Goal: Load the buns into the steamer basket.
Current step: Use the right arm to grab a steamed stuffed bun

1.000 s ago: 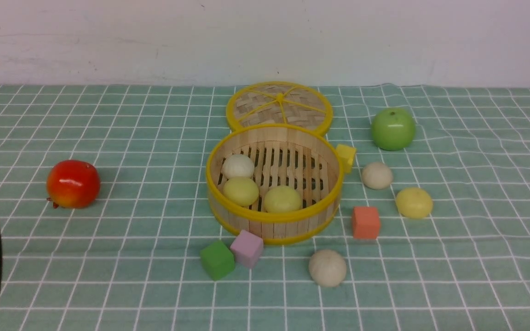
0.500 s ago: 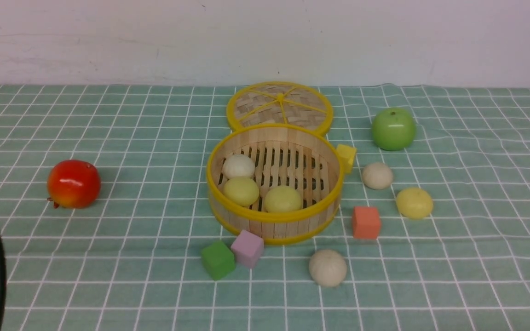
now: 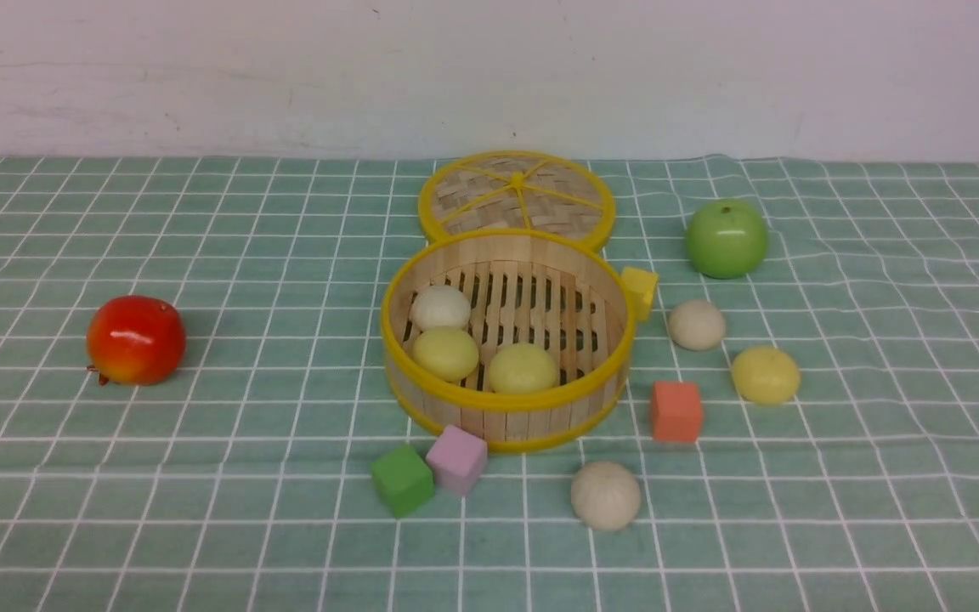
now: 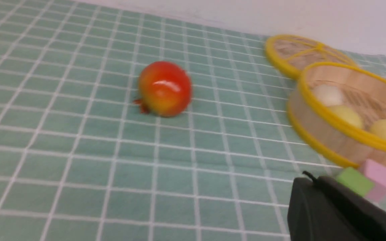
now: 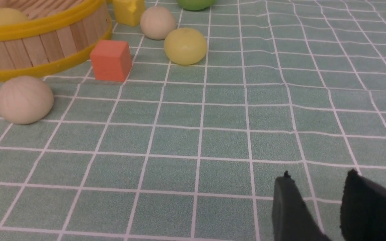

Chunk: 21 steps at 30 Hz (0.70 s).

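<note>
The steamer basket (image 3: 502,399) stands mid-table, and three buns lie in it: one off-white (image 3: 439,307) and two pale yellow (image 3: 445,354) (image 3: 523,367). Three more buns lie on the cloth: an off-white one (image 3: 696,324) and a yellow one (image 3: 765,374) to the basket's right, and an off-white one (image 3: 605,495) in front of it. Neither gripper shows in the front view. My left gripper (image 4: 308,179) is shut and empty, hanging above the cloth on the basket's (image 4: 347,130) left. My right gripper (image 5: 318,174) is open and empty, well short of the nearest bun (image 5: 24,99).
A red pomegranate (image 3: 135,339) sits far left and a green apple (image 3: 726,238) back right. The woven lid (image 3: 515,195) lies behind the basket. A yellow cube (image 3: 640,289), an orange cube (image 3: 676,410), a green cube (image 3: 402,480) and a pink cube (image 3: 456,459) ring the basket.
The black cable at the front view's left edge has slid out of the picture. Buns, basket and cubes have not moved.
</note>
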Available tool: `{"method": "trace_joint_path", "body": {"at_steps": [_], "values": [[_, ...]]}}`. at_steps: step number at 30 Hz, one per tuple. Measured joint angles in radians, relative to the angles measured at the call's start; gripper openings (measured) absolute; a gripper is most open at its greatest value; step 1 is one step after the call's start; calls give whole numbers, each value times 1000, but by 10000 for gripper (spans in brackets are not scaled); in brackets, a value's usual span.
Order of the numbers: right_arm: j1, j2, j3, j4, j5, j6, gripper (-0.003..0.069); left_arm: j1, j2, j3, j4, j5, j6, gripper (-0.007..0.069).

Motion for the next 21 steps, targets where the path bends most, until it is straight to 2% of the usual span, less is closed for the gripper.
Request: {"method": "trace_joint_path", "body": {"at_steps": [6,9,14,18,21], "values": [[0,0,0,0,0,0,239,129,-134,148,-41,3,0,-11],[0,0,0,0,0,0,239,157,-138,197,-73,29,0,-11],[0,0,0,0,0,0,239,144,-138,204,-90,47,14,-8],[0,0,0,0,0,0,239,61,-138,204,-94,47,58,-3],[0,0,0,0,0,0,239,45,-138,204,-96,47,65,0]]}}
